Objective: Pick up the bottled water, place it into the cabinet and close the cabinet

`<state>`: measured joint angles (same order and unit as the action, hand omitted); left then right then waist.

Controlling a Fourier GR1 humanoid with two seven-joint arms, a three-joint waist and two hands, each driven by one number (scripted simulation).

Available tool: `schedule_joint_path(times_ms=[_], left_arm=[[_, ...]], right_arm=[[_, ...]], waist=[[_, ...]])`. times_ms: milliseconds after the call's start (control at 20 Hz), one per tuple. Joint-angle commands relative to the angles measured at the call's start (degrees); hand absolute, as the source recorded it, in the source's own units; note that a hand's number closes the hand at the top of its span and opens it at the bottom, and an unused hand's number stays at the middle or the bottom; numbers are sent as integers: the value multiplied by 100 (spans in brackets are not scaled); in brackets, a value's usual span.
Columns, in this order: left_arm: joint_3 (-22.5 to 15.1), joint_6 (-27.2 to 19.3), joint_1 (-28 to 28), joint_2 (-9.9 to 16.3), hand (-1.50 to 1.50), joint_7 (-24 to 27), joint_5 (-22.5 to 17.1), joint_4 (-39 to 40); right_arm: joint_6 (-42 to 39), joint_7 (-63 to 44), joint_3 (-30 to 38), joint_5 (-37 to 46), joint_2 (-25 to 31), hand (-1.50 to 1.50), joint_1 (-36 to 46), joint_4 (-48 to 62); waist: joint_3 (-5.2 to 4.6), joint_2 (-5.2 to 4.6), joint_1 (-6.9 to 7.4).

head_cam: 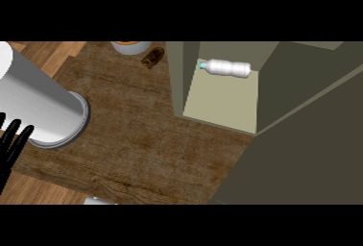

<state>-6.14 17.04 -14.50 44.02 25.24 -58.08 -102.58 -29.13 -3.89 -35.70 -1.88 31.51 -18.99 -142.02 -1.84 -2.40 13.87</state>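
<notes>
As seen from head, left to right: left hand [13, 144] at far left of cabinet [220, 103], fingers straight, empty. Bottled water [227, 67] lies on side inside cabinet, rear of shelf. Likely light, stiff, slippery plastic; grasp mid-body. Right hand unseen.

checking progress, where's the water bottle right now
In the head view the water bottle lies on its side inside the open cabinet, upper right of centre, near the shelf's back edge, cap pointing left.
</notes>
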Motion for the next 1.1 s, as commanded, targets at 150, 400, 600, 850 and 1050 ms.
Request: schedule_joint_path(times_ms=[150,400,600,850,1050], left_arm=[[81,108,83,69,-150,0,-40,-21],[70,183,161,68,-150,-20,-71,26],[162,228,207,135,-150,-19,-76,98],[118,264,221,138,-150,-69,-95,93],[162,245,272,126,-150,-99,-174,228]], right_arm=[[11,-324,-690,-606,-453,150,103,210],[132,-341,-482,-911,-643,150,147,340],[382,-535,-179,-953,-865,150,331,580],[481,-1012,281,-718,-938,150,1110,808],[521,-1478,414,-708,-1066,150,1713,1160]], waist=[[32,-180,263],[42,-251,262],[51,-247,250],[44,-163,282],[44,-134,191]])
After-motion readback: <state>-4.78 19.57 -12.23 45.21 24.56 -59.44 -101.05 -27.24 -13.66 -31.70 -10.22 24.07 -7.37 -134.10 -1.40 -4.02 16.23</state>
